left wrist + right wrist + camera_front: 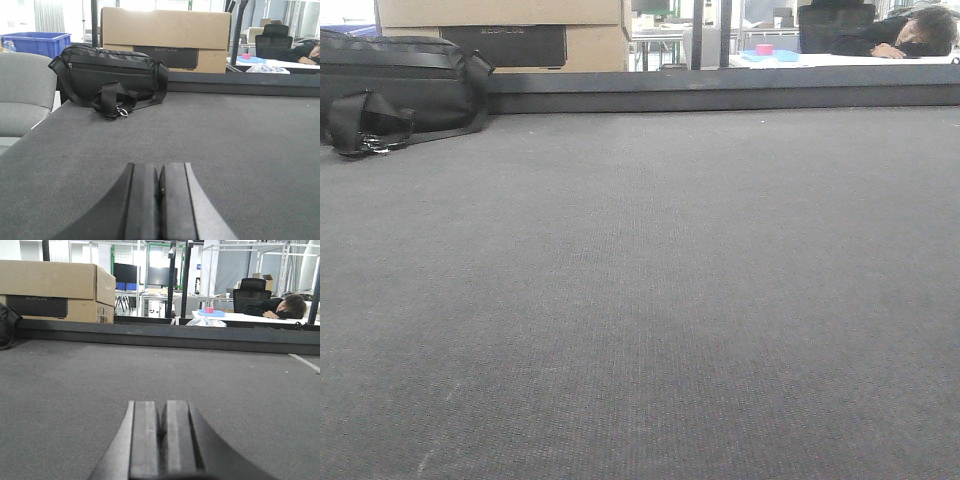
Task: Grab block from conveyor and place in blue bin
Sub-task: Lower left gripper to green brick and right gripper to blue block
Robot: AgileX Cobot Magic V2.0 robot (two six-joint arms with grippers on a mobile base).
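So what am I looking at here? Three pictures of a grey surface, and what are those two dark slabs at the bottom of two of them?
It is a two-armed robot facing a conveyor, the grey woven belt with a dark rail along its far edge. One picture comes from a camera on the robot's front; the other two come from cameras on its wrists. The dark slabs are each arm's jaws: the left jaws and the right jaws are both shut, holding nothing. On the belt lies only a black bag, at the far left. Beyond the belt stand a cardboard box and a blue bin. No block shows yet.
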